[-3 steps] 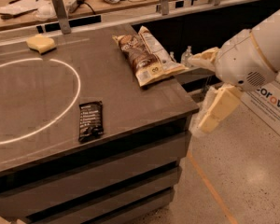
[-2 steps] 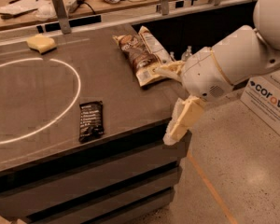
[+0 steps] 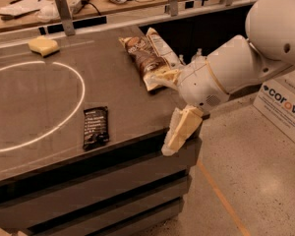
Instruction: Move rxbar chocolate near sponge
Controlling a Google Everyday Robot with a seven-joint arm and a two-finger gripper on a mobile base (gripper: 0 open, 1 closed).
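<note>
Rxbar chocolate (image 3: 95,127), a flat black bar with white lettering, lies face up on a dark table (image 3: 132,107), just outside the lower right arc of the white ring (image 3: 82,90) marked on the table top. Nothing touches it.

The sponge (image 3: 43,45), a pale yellow block, sits beyond the ring's far edge, near the table's back left corner and well apart from the bar.

Right of the ring, a brown-and-cream snack bag (image 3: 150,58) lies lengthwise towards the table's right edge. The robot's white arm (image 3: 236,68) reaches in from the right, farther from the ring than the bag. Its gripper (image 3: 162,114) hangs at the table's front right corner, with the cream fingers (image 3: 179,132) spread wide apart and clamped on nothing. One finger lies over the near end of the bag, and the other points down past the table's edge.

On the floor, farther right of the ring, stands a white cardboard box (image 3: 285,104) with blue lettering. Beyond the ring's far side runs a cluttered bench (image 3: 19,21).
</note>
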